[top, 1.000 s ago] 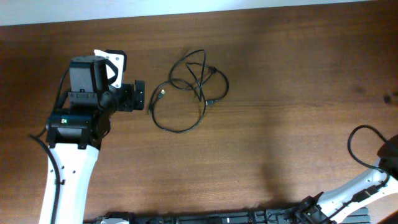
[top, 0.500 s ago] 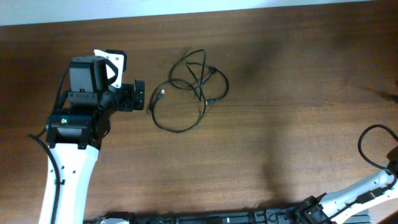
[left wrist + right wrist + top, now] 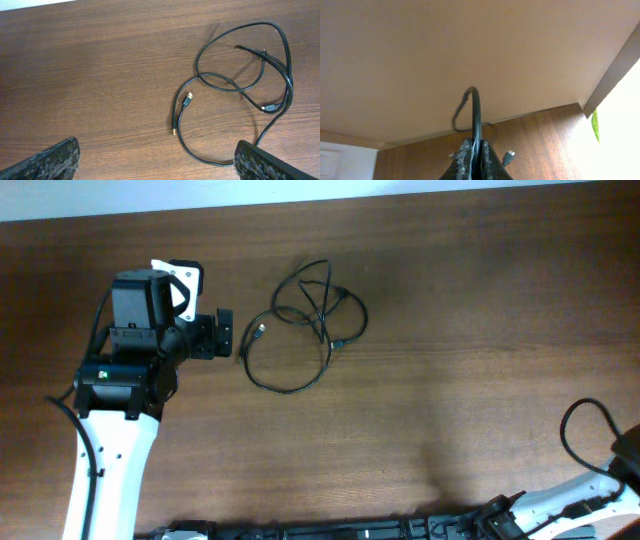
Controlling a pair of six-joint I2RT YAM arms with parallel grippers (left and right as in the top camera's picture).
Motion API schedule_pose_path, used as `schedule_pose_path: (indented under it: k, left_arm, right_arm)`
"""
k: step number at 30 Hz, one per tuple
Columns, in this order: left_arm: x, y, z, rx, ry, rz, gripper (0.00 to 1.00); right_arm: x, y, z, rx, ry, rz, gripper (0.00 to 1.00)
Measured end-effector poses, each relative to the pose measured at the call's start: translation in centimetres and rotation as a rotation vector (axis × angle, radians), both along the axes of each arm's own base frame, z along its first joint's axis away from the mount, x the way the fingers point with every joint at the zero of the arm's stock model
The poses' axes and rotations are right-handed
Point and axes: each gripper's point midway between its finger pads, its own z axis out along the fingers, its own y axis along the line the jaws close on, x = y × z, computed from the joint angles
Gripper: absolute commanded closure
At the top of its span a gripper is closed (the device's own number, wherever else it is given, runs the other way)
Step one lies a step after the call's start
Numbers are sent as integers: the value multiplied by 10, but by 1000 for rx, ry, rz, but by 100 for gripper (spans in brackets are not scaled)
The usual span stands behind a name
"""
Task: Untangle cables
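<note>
- Judging progress as partway: one thin black flexible cord [image 3: 476, 107] is separated out and clamped in the right gripper [image 3: 474, 150], at the near right edge of the scene and well apart from the rest.
- The right gripper has its fingers pressed together on that cord (it arches up from between them). A small silver-tipped plug [image 3: 508, 157] shows just beside the fingers; can't tell whose end it is.
- The remaining thin black cables [image 3: 321, 320] lie on the dark brown wood-grain tabletop [image 3: 470, 330], far-centre, just right of the left gripper [image 3: 226, 334].
- The left gripper is spread wide and holds nothing, beside the bunch. Its rough black finger pads [image 3: 55, 160] sit either side of the near loop in the wrist view.
- Left to do: the bunch isn't pulled tight, but strands cross at several spots, mostly at the far right end (number of separate cords: can't tell).
- Shapes: one big round loop on the near side, narrower overlapping loops on the far side. A gold-tipped flat plug [image 3: 187, 100] lies free on the left.
- Materials: the cords look smooth, rubbery and limp, so one will probably drag its neighbours when pulled. The table is flat and matte, with the grain running left to right.
</note>
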Motion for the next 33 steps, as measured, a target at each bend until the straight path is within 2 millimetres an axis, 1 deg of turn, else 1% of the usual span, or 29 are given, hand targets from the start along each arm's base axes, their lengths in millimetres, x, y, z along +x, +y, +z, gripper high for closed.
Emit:
schedule_pose_path:
  k: [3,5,15,16,23,26,33]
  left_arm:
    - [0,0,0,0,0,0,1]
    - [0,0,0,0,0,0,1]
    - [0,0,0,0,0,0,1]
    - [0,0,0,0,0,0,1]
    - [0,0,0,0,0,0,1]
    - [0,0,0,0,0,0,1]
    - [0,0,0,0,0,0,1]
  right_arm:
    - [-9,12,11,-16,-10,-4,96]
    - [-11,15,8,-3,0,-7,96]
    - [-21,11,6,-10,42,-59,96]
    - [-21,10,3,-2,50,-61,96]
    - [-11,-6,-35,101,124,-61,96]
    - [-7,-11,-44,123,138,-60,96]
    - [-2,-16,-59,162,157,-51,96]
